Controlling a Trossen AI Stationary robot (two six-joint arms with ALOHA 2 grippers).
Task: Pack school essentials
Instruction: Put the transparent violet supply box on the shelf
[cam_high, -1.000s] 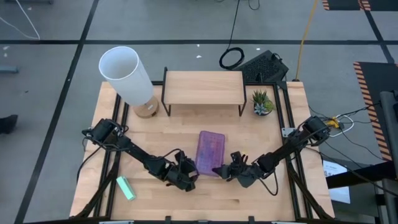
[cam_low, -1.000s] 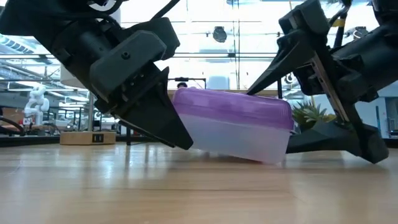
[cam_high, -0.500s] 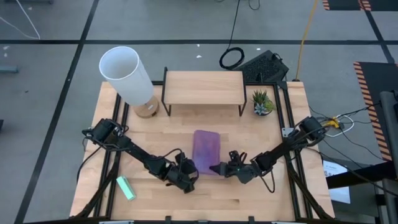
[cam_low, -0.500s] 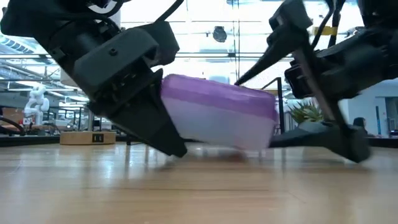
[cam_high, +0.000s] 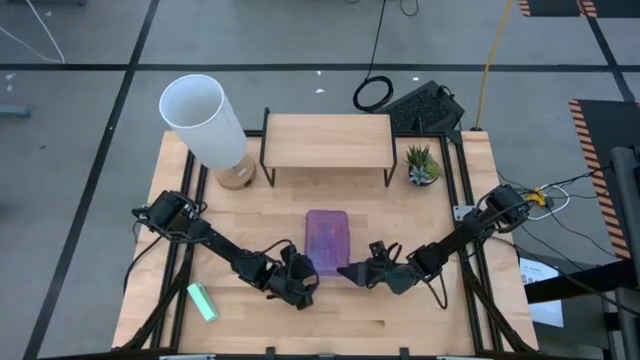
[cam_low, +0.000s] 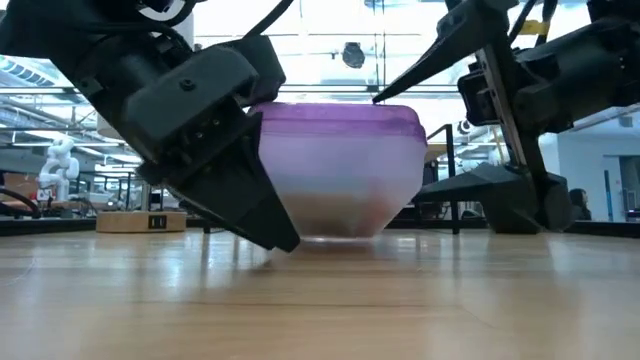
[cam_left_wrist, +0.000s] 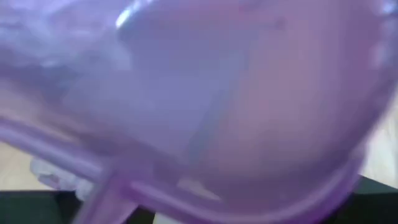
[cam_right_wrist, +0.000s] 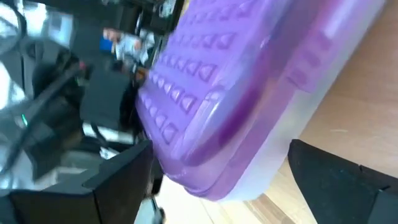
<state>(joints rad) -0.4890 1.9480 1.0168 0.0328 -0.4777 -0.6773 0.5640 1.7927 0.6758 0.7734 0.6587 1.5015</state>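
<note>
Left gripper, right gripper: spread unclear, flanking purple case at 7 and 5 o'clock. Step: squaring closed case; next, release.

- Purple-lidded translucent case is tilted up at the front near the table's middle, long axis running front to back.
- Lid is sitting closed, studded on top; frosted base is raised off the wood at the front.

Both arms reach low toward the middle of the worktop's front half. The left gripper and right gripper face each other, jaws spread.
</note>
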